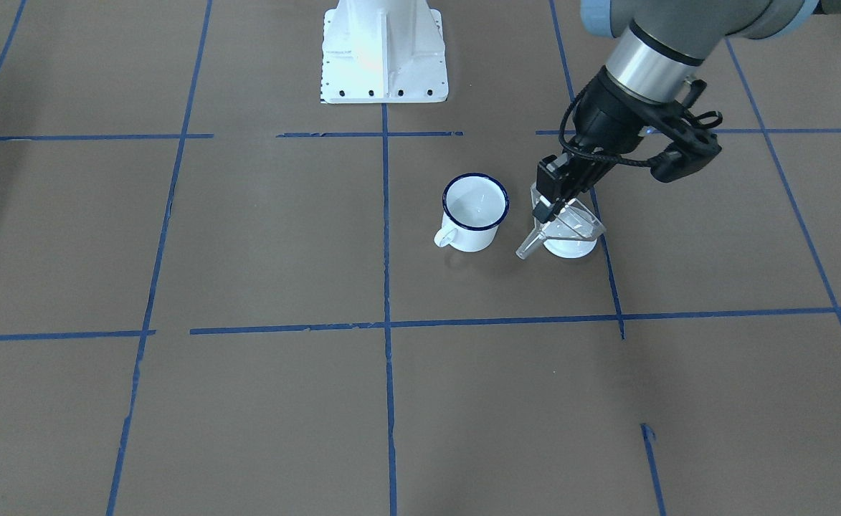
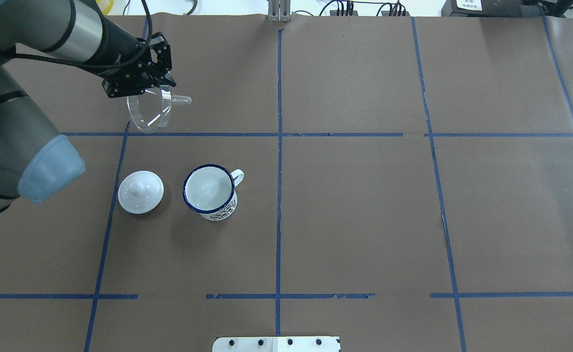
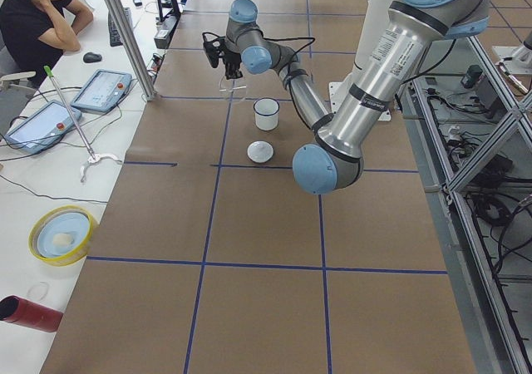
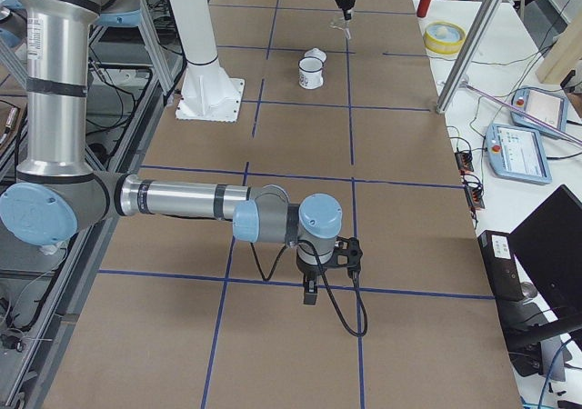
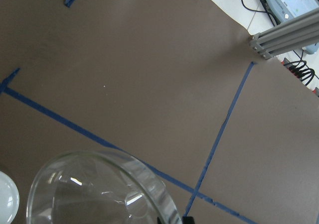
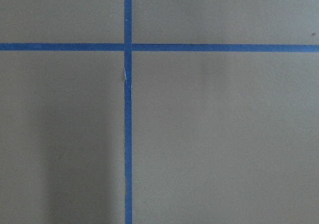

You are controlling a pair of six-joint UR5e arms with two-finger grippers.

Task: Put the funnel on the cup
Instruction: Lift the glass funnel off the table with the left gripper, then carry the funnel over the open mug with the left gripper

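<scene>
- Broadly, the brown paper-covered table (image 2: pixel 364 220) took up most of what we saw, divided into large squares by lines of blue tape (image 2: pixel 279 146).
- We saw the right arm (image 4: pixel 182 198) stretched low over the table's end, well apart from the task's things. Its right gripper (image 4: pixel 310 293) pointed down at the paper. It showed only in the side view, and its fingers were apart.
- We found the left arm (image 2: pixel 8 132) reaching out over the table, with the left gripper (image 1: pixel 543 211) clamped on the rim of the funnel.
- We noted the cup (image 2: pixel 210 191), a white enamel mug with a dark blue rim. It stood upright on the paper near the centre tape line, and its loop handle (image 2: pixel 238 176) was turned towards the right arm's side.
- We saw the funnel (image 2: pixel 148 115), clear plastic, held in the air and tilted on its side, with its short spout pointing sideways. It was apart from the cup and not resting on it.
- We spotted the white knobbed lid (image 2: pixel 140 191) lying flat just beside the cup, on the left arm's side, not touching it.
</scene>
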